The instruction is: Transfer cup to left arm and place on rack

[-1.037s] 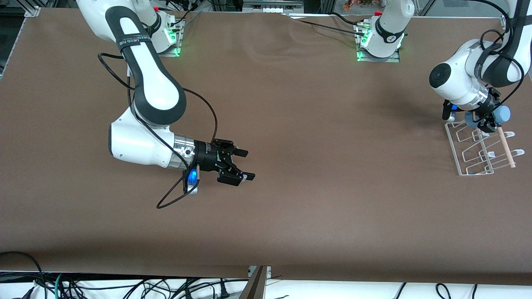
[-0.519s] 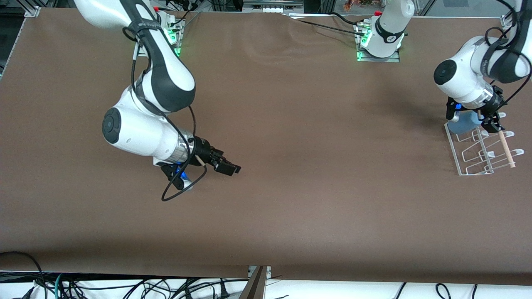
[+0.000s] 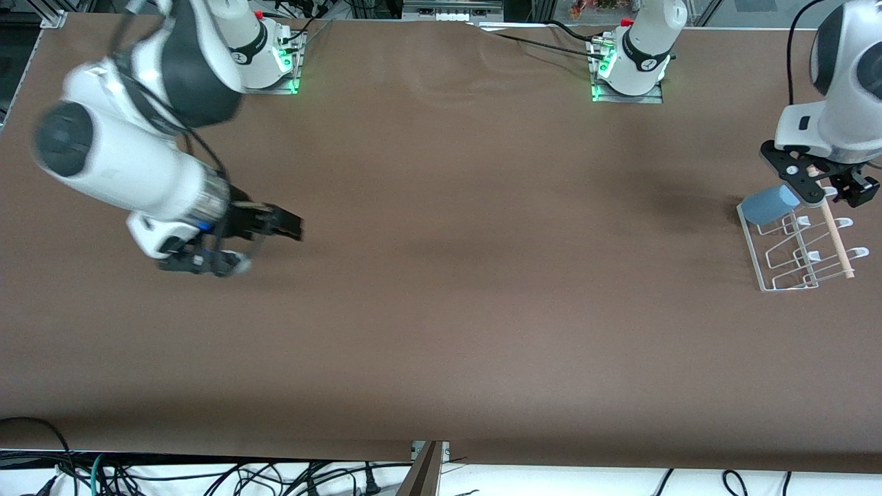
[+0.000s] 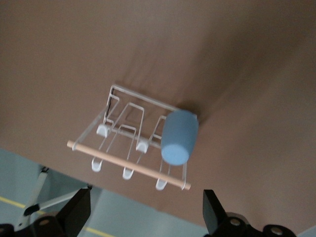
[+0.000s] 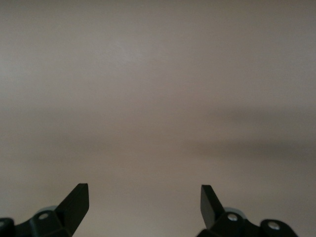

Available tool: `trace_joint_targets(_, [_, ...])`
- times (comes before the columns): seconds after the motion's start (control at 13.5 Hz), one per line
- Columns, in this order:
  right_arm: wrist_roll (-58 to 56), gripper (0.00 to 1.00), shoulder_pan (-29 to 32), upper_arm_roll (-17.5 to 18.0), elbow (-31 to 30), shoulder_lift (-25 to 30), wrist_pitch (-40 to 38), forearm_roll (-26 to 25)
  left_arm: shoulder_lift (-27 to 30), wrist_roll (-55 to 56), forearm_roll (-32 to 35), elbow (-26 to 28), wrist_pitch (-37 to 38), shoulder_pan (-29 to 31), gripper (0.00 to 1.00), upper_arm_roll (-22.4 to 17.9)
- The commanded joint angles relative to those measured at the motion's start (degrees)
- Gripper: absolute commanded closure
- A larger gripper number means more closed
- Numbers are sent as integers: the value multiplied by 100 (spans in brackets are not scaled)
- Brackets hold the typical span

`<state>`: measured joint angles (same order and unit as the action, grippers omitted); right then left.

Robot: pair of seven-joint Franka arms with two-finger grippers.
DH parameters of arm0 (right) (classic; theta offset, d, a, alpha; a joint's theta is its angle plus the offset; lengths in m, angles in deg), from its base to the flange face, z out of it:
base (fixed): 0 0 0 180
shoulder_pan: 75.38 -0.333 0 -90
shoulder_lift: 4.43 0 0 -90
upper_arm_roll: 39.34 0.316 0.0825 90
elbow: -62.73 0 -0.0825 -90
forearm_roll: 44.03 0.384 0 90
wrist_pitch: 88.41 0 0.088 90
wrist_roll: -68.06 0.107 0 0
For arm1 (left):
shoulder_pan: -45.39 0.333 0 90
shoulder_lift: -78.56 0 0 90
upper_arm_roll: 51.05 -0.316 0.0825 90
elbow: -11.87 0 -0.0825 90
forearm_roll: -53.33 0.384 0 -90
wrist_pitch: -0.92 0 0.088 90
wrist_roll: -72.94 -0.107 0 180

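While the right gripper hangs spread and empty over the bare brown table, we see the cup tipped on the rack, left gripper released above it.

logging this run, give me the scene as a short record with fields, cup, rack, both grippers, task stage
cup: light blue, lying tilted on the rack's end nearest the arm bases, free of both grippers
rack: white wire, wooden rod along one side, at the left arm's end of the table
left gripper: open, empty, above the rack
right gripper: open, empty, over bare table at the right arm's end
task stage: cup placed on rack
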<state>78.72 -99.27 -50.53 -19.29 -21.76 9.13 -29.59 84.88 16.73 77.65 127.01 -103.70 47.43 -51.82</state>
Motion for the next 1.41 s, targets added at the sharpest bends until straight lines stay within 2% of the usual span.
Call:
trace_joint_targets(0.0, [-599, 0, 181, -42, -964, 1080, -242, -622, -508, 1254, -481, -1261, 1123, -159, 0, 313])
trace_joint_targets(0.07, [-617, 0, 356, 98, -974, 1266, -436, -914, -535, 2097, -725, -1527, 1432, -264, 0, 359])
trace_joint_targets(0.15, [-783, 0, 706, 351, -965, 1346, -568, -1064, -536, 2966, -1267, -1695, 1523, -283, 0, 359])
trace_joint_targets(0.22, [-1072, 0, 849, 441, -965, 1425, -561, -1240, -544, 3836, -1847, -1809, 1611, -283, 0, 350])
trace_joint_targets(0.3, [-1205, 0, 859, 407, -965, 1452, -569, -1355, -553, 4602, -2244, -1941, 1655, -283, 0, 350])
trace_joint_targets(0.44, [-1242, 0, 859, 407, -939, 1487, -543, -1461, -623, 5599, -2589, -2231, 1673, -300, 0, 350])
trace_joint_targets(0.74, [-1242, 0, 868, 407, -868, 1408, -455, -1690, -791, 6059, -3162, -2619, 2024, -309, 0, 227])
trace_joint_targets(0.89, [-1207, 0, 859, 415, -746, 1321, -490, -1716, -747, 6034, -3057, -2680, 2024, -300, 0, 175])
trace_joint_targets(1.11, [-1216, 0, 929, 407, -588, 1250, -499, -1699, -747, 5981, -2461, -2742, 2016, -475, 0, 209])
trace_joint_targets(1.33, [-1224, 0, 947, 398, -569, 1250, -482, -1699, -773, 5981, -2521, -2742, 1998, -485, 0, 210])
